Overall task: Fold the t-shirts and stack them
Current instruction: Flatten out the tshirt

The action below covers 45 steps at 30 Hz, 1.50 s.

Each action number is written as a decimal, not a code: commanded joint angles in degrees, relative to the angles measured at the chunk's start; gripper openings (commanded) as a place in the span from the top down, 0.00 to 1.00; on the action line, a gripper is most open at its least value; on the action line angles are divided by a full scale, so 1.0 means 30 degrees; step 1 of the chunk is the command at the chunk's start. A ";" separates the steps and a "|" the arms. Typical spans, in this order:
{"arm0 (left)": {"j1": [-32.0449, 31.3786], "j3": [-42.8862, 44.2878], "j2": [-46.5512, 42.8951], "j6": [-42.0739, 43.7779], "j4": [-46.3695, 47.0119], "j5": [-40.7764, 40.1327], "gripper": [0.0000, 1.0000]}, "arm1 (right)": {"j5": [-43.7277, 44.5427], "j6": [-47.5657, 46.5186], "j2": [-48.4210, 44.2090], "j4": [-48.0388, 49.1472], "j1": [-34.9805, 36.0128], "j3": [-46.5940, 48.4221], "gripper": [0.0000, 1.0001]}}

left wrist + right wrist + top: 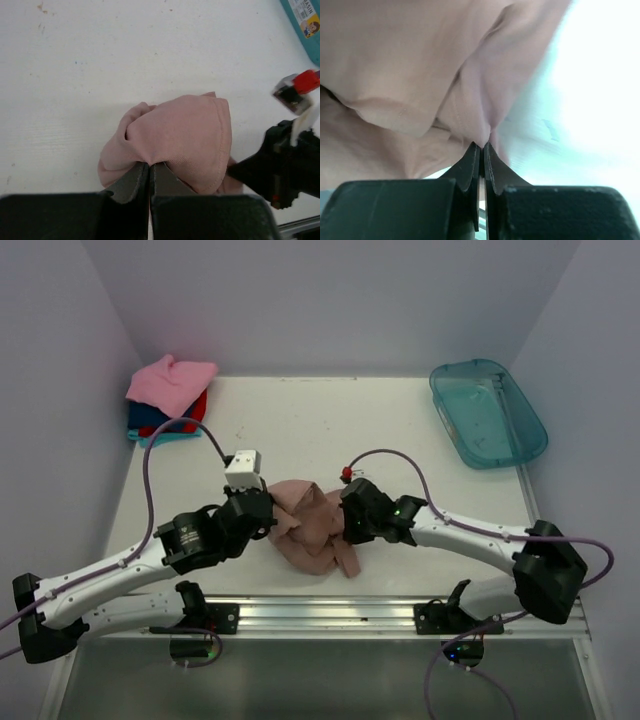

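Pink-brown shirt [310,525]: crumpled and held up by the left claw, hanging between the two claws and touching both
Left claw [150,167]: fingers pressed together, pinching a fold at the edge of the shirt nearest to it; the cloth bulges up and away from its tips
Right claw [481,147]: fingers pressed together on a thin ridge of the same shirt; cloth fills the view above and left of its tips, bare table shows to their right
Claw to claw: facing each other across the shirt, near but apart
Folded shirts [168,400]: stacked well beyond the left claw, in the far left corner; bright pink on top, with red, blue and teal under it
Tub [487,412]: see-through teal plastic, well beyond the right claw, at the far right corner
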 commanded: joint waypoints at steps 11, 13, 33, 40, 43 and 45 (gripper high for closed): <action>0.0159 -0.3603 -0.2114 -0.8333 -0.7470 -0.2698 1.00 | 1.3908 0.4816 -0.5874 -1.2339 -0.0664 0.4071 1.00; 0.0159 -0.3809 -0.2989 -1.1112 -0.8849 -0.3079 1.00 | 1.4755 0.5929 -0.6137 -1.3135 -0.0722 0.4129 1.00; 0.0159 -0.3487 -0.6109 -0.3825 -0.2786 -0.1597 0.00 | 1.5057 0.7316 -0.7282 -1.4900 -0.0752 0.3719 0.15; 0.0130 0.1780 0.6251 0.6155 0.3732 0.4555 0.00 | 1.3738 0.5354 -0.5937 -1.1884 -0.0781 0.3720 0.16; -0.0162 0.3627 0.9970 0.9987 0.5782 0.6754 0.02 | 1.3618 0.5380 -0.5524 -1.1674 -0.0811 0.3807 0.18; -0.0281 0.4098 1.1120 1.1050 0.6376 0.7754 0.02 | 1.3618 0.5380 -0.5611 -1.1674 -0.0927 0.3865 0.18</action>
